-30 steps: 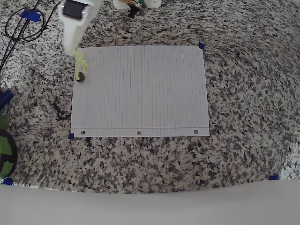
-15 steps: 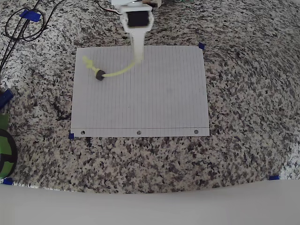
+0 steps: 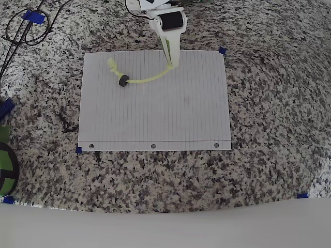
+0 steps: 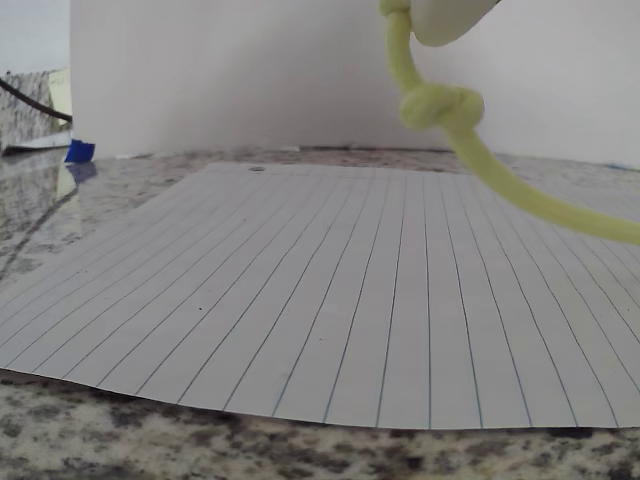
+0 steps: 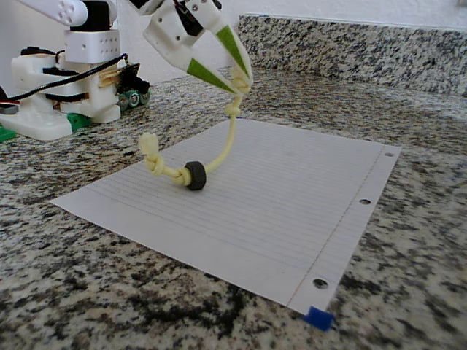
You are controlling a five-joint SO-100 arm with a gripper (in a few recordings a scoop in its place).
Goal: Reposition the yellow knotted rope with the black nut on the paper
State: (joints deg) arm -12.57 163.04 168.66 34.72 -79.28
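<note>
Hand (image 5: 239, 86) clenched on one end of the rope (image 3: 146, 79), just above a knot (image 4: 440, 106), pinched between tapered white-and-green fingers (image 5: 232, 49). Gripped end lifted clear of the paper (image 3: 170, 119), near the middle of its far edge in the overhead view; remainder curving down to the sheet, so that the free end trails and drags rather than hangs. Nut (image 3: 123, 81) resting on the paper toward its far left corner, threaded on the rope just inside the free knotted end (image 5: 151, 149), probably acting as a weight keeping that end down. Grip near a knot likely chosen as a stop against slipping. Paper flat on the granite surface (image 3: 269, 170), corners marked by blue tape (image 5: 318, 318), punched holes along its near edge.
</note>
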